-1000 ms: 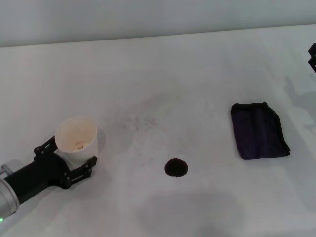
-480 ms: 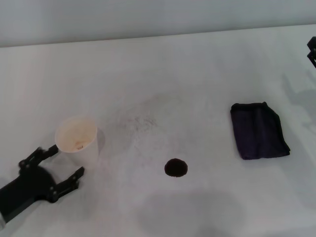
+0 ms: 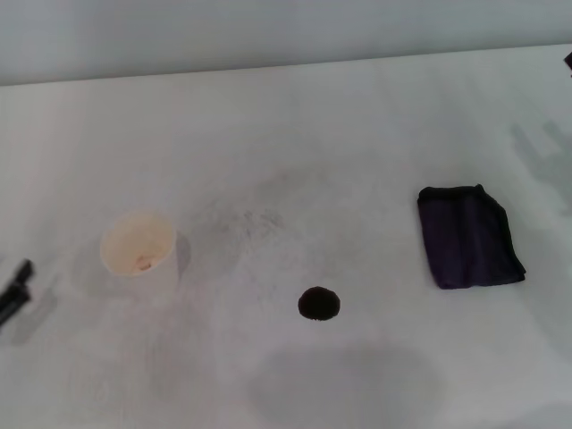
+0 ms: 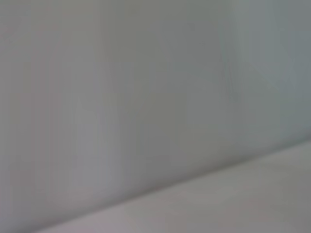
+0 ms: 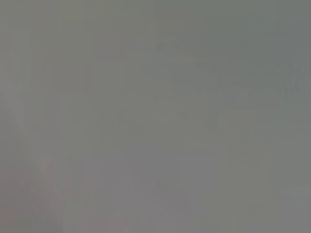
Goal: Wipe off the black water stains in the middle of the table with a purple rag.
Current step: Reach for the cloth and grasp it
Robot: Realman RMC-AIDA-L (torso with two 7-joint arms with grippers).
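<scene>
The black water stain (image 3: pixel 318 304) is a small round blot on the white table (image 3: pixel 340 152), slightly toward me from its middle. Folded and flat, the purple rag (image 3: pixel 469 237) lies to the right of the stain, with nothing touching it. Only a black tip of my left gripper (image 3: pixel 14 291) shows at the head view's left edge, well clear of the cup and the stain. A dark sliver of my right gripper (image 3: pixel 568 59) shows at the far right edge, beyond the rag. Both wrist views show only blank grey surface.
A white paper cup (image 3: pixel 138 246) stands upright left of the stain, free of any gripper. Faint grey speckles (image 3: pixel 255 219) spread over the table between cup and stain. The table's far edge meets a pale wall (image 3: pixel 268 31).
My left gripper has let go of the cup and drawn back to the left, almost out of view. The right gripper has slid farther off the right edge. Cup, stain and rag stayed put.
</scene>
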